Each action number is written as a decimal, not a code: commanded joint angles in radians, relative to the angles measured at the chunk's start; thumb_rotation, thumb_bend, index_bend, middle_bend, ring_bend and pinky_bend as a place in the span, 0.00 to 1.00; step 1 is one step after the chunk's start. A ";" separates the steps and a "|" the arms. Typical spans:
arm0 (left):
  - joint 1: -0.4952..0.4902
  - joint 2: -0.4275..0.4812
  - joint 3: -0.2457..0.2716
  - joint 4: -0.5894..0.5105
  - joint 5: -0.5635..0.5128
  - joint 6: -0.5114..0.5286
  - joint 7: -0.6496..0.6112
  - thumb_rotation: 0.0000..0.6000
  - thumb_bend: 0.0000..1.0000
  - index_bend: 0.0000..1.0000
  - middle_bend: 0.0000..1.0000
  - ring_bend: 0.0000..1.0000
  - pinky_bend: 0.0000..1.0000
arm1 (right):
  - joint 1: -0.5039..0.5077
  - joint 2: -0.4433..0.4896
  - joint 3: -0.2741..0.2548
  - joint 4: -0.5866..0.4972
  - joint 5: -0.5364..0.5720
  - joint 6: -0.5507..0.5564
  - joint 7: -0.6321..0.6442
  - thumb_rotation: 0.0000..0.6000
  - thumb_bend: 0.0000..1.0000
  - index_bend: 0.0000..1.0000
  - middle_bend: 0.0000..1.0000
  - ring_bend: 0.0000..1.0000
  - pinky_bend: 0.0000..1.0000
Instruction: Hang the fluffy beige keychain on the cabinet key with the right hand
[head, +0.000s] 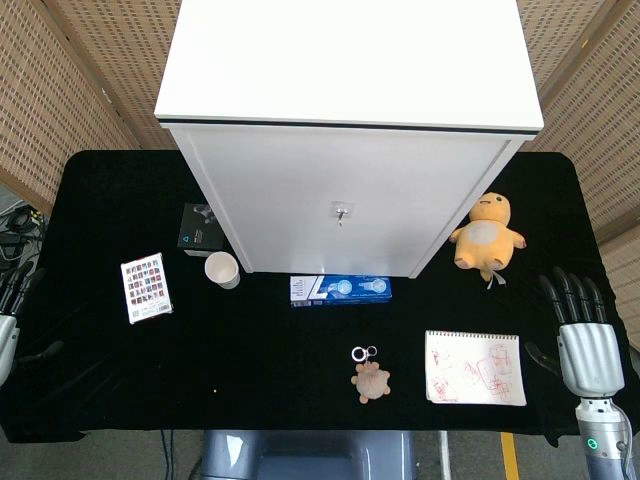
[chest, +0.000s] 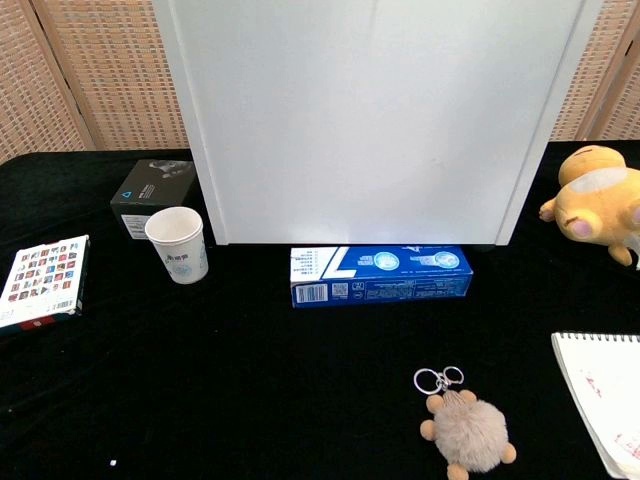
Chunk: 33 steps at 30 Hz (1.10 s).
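The fluffy beige keychain (head: 371, 381) lies on the black table near the front, its metal rings (head: 364, 352) toward the cabinet; the chest view shows the keychain (chest: 467, 437) low and right of centre. The cabinet key (head: 342, 212) sticks out of the white cabinet (head: 340, 190) door, above the keychain. My right hand (head: 584, 340) hovers above the table near its right edge, fingers straight and apart, holding nothing, well right of the keychain. My left hand (head: 10, 310) shows only partly at the left edge, fingers extended and empty.
A blue box (head: 340, 289) lies in front of the cabinet. A paper cup (head: 222, 269), a dark box (head: 201, 229) and a patterned card pack (head: 146, 287) sit left. A yellow plush toy (head: 486, 236) and a spiral notebook (head: 474, 367) are on the right.
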 joint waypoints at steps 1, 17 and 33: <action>0.000 -0.001 -0.001 0.001 -0.001 -0.002 0.001 1.00 0.00 0.00 0.00 0.00 0.00 | -0.003 0.001 0.002 -0.004 -0.005 -0.006 -0.007 1.00 0.00 0.00 0.00 0.00 0.00; -0.015 -0.022 -0.007 0.009 -0.024 -0.034 0.038 1.00 0.00 0.00 0.00 0.00 0.00 | 0.227 -0.042 0.008 -0.128 -0.034 -0.463 -0.095 1.00 0.11 0.25 0.78 0.72 0.83; -0.022 -0.030 -0.016 0.025 -0.062 -0.063 0.042 1.00 0.00 0.00 0.00 0.00 0.00 | 0.479 -0.228 0.111 -0.122 0.281 -0.858 -0.321 1.00 0.51 0.55 0.90 0.88 1.00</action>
